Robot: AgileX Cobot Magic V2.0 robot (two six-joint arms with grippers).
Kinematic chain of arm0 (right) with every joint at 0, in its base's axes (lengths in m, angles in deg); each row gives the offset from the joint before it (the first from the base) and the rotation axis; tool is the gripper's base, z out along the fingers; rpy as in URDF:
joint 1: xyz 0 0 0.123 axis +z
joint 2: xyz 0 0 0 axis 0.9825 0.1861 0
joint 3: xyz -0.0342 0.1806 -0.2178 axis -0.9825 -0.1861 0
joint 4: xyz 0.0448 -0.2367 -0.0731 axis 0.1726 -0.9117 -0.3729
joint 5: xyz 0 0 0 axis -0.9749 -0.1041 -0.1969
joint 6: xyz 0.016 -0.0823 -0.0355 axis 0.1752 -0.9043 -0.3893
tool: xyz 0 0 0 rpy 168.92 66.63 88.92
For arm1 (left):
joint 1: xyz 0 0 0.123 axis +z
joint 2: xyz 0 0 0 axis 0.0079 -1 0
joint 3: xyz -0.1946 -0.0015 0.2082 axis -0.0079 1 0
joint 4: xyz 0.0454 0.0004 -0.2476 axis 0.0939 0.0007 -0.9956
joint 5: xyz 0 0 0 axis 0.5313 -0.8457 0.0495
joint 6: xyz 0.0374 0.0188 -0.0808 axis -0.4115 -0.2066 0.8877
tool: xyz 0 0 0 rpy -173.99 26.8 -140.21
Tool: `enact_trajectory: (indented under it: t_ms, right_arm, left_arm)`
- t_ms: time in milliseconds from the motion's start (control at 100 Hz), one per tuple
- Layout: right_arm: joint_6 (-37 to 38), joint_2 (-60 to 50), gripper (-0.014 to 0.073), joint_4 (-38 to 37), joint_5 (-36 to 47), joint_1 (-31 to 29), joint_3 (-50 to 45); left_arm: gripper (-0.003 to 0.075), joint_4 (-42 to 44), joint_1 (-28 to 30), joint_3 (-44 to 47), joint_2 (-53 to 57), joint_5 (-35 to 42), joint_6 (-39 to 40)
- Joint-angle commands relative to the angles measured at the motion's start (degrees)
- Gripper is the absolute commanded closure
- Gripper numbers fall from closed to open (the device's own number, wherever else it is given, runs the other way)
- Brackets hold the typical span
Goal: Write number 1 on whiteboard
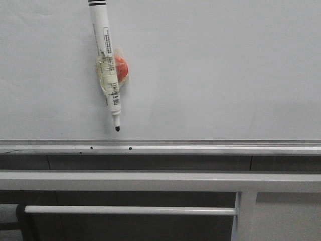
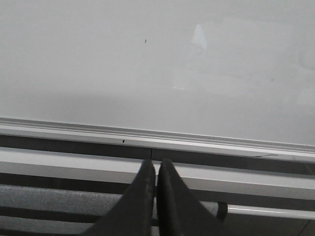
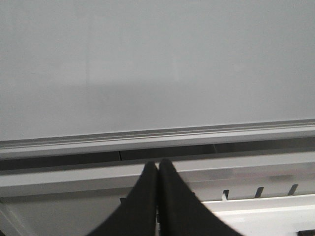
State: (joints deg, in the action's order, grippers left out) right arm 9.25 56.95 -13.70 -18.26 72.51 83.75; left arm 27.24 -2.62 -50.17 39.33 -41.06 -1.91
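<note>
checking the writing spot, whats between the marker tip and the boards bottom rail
Nothing: in the front view only a bare strip of whiteboard separates the marker tip from the silver rail. No stroke drawn there.

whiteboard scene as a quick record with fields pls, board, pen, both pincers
whiteboard: plain white, no stroke visible, silver rail along its bottom edge
marker pen: white, uncapped, black tip down, hanging against the board with a red piece taped behind it
number 1: not yet written
left pincer: shut, empty, below the rail
right pincer: shut, empty, below the rail
frame bars: grey, under the board
</note>
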Motion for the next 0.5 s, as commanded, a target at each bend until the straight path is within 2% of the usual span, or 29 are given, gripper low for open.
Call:
enact_trajectory:
  t_ms: [0,490]
  right_arm:
    - [-0.5,-0.8,0.0637,-0.5,0.7,-0.4,-1.5]
    - [-0.5,-0.8,0.0637,-0.5,1.2,-0.4,-1.5]
  left_arm:
    - [0.0741,-0.5,0.0,0.4,1.4,4.4,0.1]
    - [0.0741,-0.5,0.0,0.4,1.4,5.3,0.1]
